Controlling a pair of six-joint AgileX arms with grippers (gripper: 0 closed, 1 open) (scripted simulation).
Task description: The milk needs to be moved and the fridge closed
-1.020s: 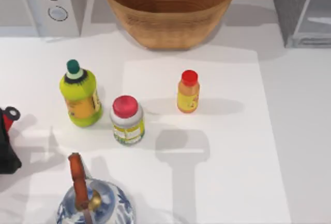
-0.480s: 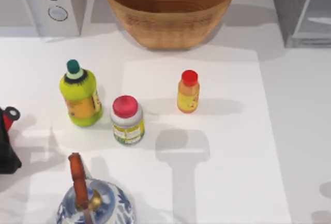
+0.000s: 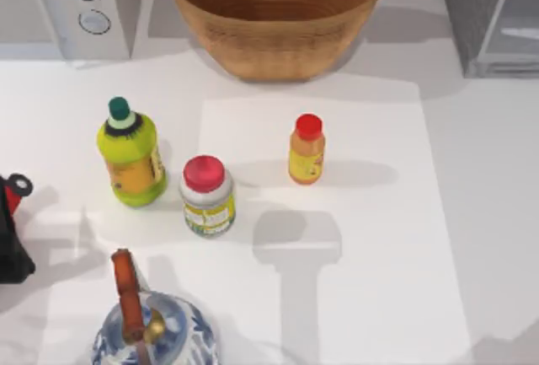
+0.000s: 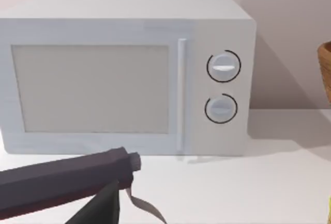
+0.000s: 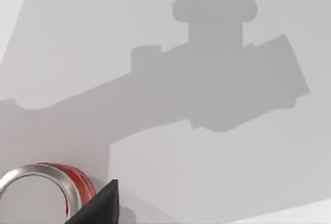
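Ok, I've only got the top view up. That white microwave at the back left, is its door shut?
Observer: Yes. The left wrist view faces the microwave head on. Its door sits flush and shut, with a vertical handle next to the dials.
Operator: And anything near the right arm that I'm missing?
Observer: The right wrist view has a red can with a silver top on the white table.

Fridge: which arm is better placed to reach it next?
Right, probably. The fridge stands at the far right of the table, on the right arm's side. The left wrist camera faces the microwave, which sits at the far left.
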